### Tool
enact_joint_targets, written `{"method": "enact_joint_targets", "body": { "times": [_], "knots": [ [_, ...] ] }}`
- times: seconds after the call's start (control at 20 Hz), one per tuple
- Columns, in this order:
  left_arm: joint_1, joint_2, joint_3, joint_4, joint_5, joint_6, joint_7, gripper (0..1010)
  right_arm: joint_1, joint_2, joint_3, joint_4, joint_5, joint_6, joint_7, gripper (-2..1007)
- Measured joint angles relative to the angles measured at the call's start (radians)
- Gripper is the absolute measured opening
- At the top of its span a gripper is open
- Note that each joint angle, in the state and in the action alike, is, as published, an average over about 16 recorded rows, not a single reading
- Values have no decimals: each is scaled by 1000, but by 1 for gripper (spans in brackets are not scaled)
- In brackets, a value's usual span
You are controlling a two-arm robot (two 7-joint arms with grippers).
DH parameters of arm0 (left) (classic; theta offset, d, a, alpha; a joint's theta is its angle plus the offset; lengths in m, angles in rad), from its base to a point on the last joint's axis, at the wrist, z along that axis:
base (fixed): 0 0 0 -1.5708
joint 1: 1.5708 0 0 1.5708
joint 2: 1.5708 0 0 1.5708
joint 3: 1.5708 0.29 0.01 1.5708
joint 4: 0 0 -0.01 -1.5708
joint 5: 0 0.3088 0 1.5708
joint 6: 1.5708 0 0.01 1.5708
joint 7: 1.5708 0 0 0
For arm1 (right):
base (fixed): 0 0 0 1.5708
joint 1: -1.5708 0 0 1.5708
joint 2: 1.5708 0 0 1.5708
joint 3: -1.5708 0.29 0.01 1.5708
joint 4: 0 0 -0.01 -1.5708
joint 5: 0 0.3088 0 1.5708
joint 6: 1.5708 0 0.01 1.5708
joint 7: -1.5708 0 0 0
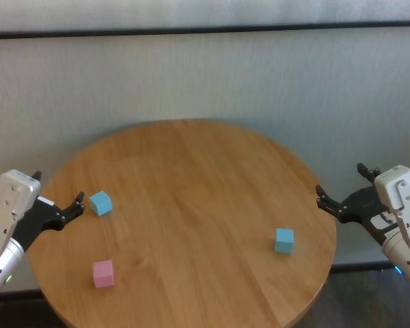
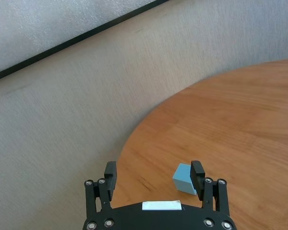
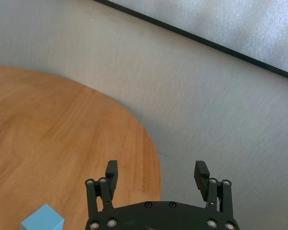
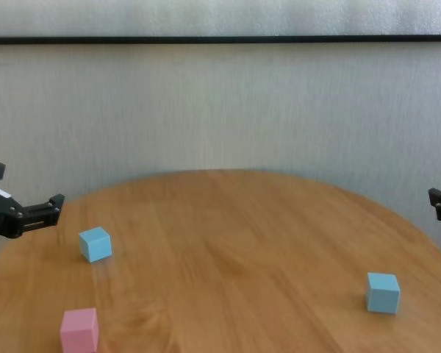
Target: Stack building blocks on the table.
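Note:
Three building blocks lie apart on the round wooden table [image 1: 191, 171]. One light blue block [image 1: 100, 202] sits at the left, a pink block [image 1: 103, 273] lies nearer the front left edge, and a second light blue block [image 1: 283, 240] rests at the right. My left gripper [image 1: 58, 186] hovers open at the table's left rim, just left of the left blue block [image 2: 184, 178], which shows beside one fingertip in the left wrist view. My right gripper [image 1: 342, 180] hangs open off the table's right edge, empty, apart from the right blue block [image 3: 42, 219].
A pale textured wall with a dark horizontal strip [image 1: 205, 31] stands behind the table. The table's rim [image 4: 228, 173] curves away at both sides, with floor beyond it.

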Motion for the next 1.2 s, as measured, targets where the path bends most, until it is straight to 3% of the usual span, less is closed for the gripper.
{"method": "enact_joint_targets", "body": {
  "times": [1.2],
  "knots": [
    [0,0,0,0,0,0,0,1002,0,0,0,0,0,0,0,1005]
  ]
}}
